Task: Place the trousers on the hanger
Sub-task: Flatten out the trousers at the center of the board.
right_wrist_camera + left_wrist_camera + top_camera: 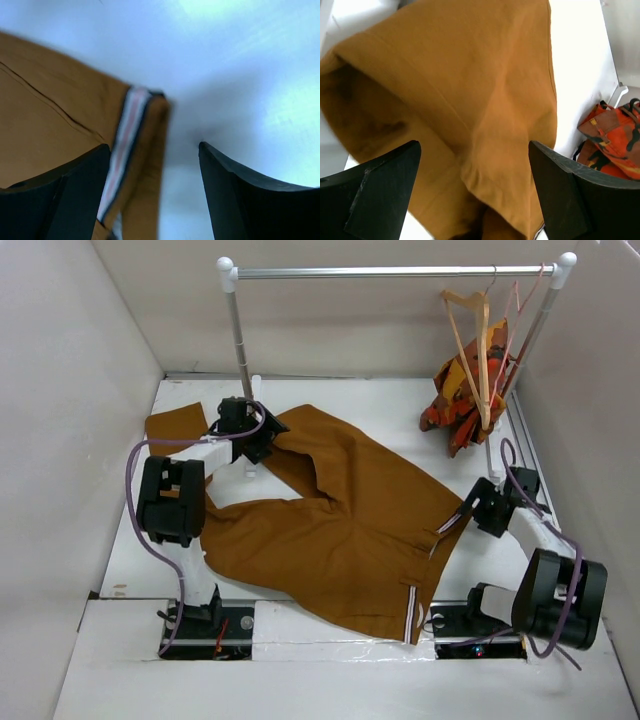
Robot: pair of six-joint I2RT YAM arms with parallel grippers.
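The trousers [360, 520] are lying spread across the middle of the tabletop [400, 405]. Their waistband [412, 602] is facing the near right side and the legs are running away toward the left. The near leg is reaching toward the far left corner, passing under the left arm.

The left hand [268, 438] is sitting over the far leg. In the left wrist view its fingers [380, 195] are standing wide apart, and the brown cloth [485, 100] is filling the space beyond and between them in a loose fold. I cannot tell whether the fingers are touching the cloth.

The right hand [468, 508] is hovering at the right edge of the trousers, just beside the waistband. The right wrist view is blurred, but its fingers [55, 195] are also spread wide. The striped inner band [125, 135] is showing between them, nearer the left finger, with bare tabletop [240, 75] to the right.

The hanger [470, 340] is hanging from the rail [390, 272] at the far right, well apart from the trousers. A pink wire hanger [515, 320] is hanging just beside it. A patterned garment [460, 395] is drooping below them, its lower part resting on the tabletop.
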